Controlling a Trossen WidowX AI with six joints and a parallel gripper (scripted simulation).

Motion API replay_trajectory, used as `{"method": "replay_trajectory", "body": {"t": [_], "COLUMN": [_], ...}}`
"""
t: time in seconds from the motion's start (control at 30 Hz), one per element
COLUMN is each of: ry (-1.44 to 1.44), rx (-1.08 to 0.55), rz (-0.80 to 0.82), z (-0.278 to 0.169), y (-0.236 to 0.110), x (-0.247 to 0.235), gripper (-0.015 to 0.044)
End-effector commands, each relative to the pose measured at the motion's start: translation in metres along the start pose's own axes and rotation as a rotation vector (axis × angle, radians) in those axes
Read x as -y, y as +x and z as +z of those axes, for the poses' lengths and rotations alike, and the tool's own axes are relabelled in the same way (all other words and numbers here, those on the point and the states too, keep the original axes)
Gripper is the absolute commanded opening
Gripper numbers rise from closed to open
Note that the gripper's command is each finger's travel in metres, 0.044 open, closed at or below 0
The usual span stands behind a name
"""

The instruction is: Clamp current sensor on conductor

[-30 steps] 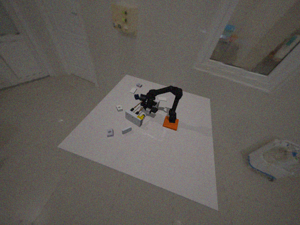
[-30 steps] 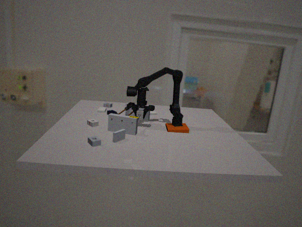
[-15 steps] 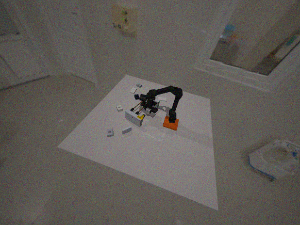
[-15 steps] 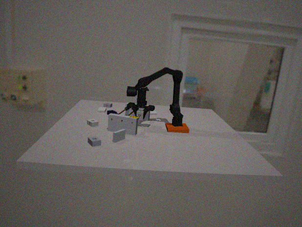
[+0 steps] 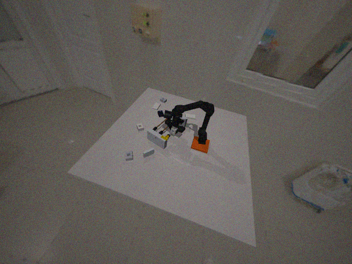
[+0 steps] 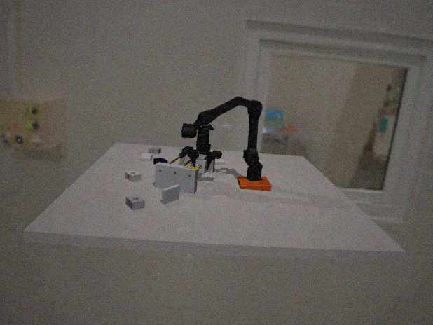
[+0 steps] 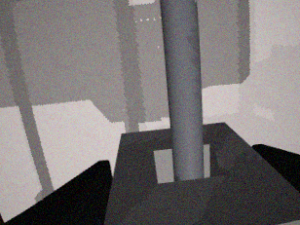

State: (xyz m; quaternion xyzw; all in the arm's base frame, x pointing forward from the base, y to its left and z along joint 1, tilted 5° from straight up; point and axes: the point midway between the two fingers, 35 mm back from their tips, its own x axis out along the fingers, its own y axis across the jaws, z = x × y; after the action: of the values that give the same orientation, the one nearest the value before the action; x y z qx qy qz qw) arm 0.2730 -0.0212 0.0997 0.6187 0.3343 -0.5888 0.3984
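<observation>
The current sensor (image 5: 173, 131) (image 6: 201, 166) (image 7: 133, 167) looks like a dark closed ring around a grey conductor (image 7: 182, 72), with a window showing beside it. My gripper (image 5: 174, 128) (image 6: 203, 167) (image 7: 181, 163) is open around the sensor, with one black finger close to each side. The conductor runs to a grey panel (image 5: 156, 139) (image 6: 175, 179) beside a yellow marker (image 5: 164, 137) (image 6: 191, 167). The LOAD lettering, the sensor's arrow and its latch cannot be made out.
Two brown conductors (image 5: 159, 124) run parallel to the left. Small grey blocks (image 5: 129, 156) (image 6: 135, 202) and an upright plate (image 5: 148, 153) (image 6: 170, 194) stand before and beside the panel. The arm's orange base (image 5: 200, 146) (image 6: 254, 185) is to the right.
</observation>
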Motion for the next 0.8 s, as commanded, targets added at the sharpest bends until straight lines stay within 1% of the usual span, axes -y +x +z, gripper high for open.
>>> {"method": "replay_trajectory", "body": {"t": [0.0,0.07,0.1,0.47,0.53,0.57,0.77], "ry": [0.000,0.000,0.000,0.000,0.000,0.000,0.000], "rx": [0.000,0.000,0.000,0.000,0.000,-0.001,0.001], "rz": [0.000,0.000,0.000,0.000,0.000,0.000,-0.003], "z": [0.0001,0.0001,0.0001,0.0001,0.0001,0.0001,0.0003], "y": [0.0001,0.0001,0.0001,0.0001,-0.0006,-0.0012,-0.0007], "x": [-0.0001,-0.0001,-0.0001,-0.0001,-0.0001,-0.0001,0.0006], "gripper": [0.0204,0.0151,0.0139,0.0065,0.0013,0.0000,0.0000]}}
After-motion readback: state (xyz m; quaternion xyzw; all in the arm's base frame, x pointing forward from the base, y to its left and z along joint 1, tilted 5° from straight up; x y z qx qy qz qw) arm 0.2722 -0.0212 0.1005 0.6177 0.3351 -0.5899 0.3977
